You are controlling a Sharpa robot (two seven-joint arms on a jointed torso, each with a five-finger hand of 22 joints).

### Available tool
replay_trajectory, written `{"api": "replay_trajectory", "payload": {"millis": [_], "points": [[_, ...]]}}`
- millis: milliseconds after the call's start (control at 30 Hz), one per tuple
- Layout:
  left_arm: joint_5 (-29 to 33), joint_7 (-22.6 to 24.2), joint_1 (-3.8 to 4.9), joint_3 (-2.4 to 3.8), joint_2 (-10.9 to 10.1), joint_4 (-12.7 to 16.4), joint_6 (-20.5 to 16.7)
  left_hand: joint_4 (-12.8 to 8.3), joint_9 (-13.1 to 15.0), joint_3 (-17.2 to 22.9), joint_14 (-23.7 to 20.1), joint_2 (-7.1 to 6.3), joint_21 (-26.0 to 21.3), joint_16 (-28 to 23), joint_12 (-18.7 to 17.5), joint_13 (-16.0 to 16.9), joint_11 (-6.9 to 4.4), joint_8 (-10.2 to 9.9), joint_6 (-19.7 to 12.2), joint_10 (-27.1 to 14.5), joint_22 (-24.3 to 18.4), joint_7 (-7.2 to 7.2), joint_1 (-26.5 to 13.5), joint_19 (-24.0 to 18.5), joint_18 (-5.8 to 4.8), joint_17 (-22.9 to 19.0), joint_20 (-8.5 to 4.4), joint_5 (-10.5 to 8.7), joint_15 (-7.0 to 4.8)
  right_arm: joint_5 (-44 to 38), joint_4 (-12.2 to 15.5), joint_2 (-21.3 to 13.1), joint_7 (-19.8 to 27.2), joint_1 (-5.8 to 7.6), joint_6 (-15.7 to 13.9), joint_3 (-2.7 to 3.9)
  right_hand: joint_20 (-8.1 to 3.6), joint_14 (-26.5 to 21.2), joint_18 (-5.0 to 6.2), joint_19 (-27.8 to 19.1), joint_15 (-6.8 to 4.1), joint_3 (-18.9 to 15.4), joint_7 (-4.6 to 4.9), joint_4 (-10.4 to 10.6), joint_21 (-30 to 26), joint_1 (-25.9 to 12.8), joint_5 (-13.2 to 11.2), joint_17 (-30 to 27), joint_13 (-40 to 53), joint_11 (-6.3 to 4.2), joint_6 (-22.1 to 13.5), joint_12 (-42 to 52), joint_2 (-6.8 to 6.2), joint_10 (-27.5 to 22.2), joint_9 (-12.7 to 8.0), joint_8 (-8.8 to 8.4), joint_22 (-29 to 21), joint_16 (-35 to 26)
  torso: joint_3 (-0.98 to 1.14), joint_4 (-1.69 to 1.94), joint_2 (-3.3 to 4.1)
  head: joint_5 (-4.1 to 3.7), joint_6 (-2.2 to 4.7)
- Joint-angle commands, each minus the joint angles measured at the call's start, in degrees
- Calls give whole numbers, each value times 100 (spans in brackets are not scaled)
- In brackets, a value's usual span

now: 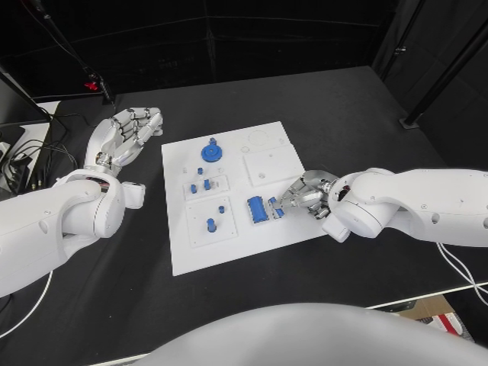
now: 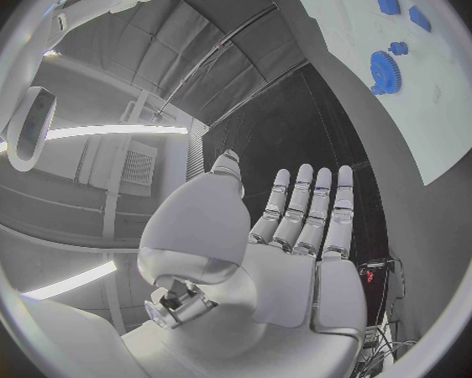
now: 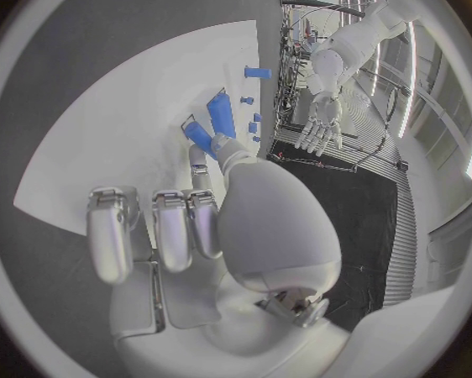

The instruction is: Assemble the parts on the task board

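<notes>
The right hand (image 1: 306, 195), fingers curled and grip unclear, meets a blue block (image 1: 259, 209) on the task board (image 1: 239, 237); it should press gently while the open left hand (image 1: 123, 137) idles.

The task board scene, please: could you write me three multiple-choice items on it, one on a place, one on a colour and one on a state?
1. Where is the left hand?
A. Over the black table, beside the task board's left edge
B. On the blue gear
C. At the board's right edge

2. What colour is the gear on the board?
A. Grey
B. Blue
C. Red

3. What is the right hand doing?
A. Lying flat and open on the table, away from the board
B. Reaching with its fingertips at the blue block parts on the board
C. Holding the gear in the air

Answers:
1 A: the head view shows the hand, fingers spread, off the board's left side.
2 B: it is blue like the small parts.
3 B: its fingers meet the blocks; whether it grips one cannot be told.
</notes>
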Motion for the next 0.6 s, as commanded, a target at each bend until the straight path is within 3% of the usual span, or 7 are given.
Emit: {"api": "replay_trajectory", "payload": {"millis": [33,600], "points": [[7,468,9,6,4,5,43,1,-9,-32,-29,63,25,32,39,-8,-7,36,-43,-37,-8,701,-13,-15,-79,-6,2,20,-5,-146,11,8,-183,6,98,-1,-45,597,-86,608,-38,-20,32,1,18,-44,19,1508,1508,-16,17,19,-6,617,-10,-17,1510,14,2,-3,-2,-1,0],[7,461,9,6,-5,11,47,1,-9,-32,-29,63,25,32,39,-8,-7,36,-43,-37,-8,701,-13,-15,-79,-6,2,20,-5,-244,-3,33,-238,6,94,-2,-37,597,-86,608,-28,-150,61,104,18,-209,11,1508,1508,9,30,19,-15,617,-23,-141,1510,14,-1,-5,3,2,0]]}}
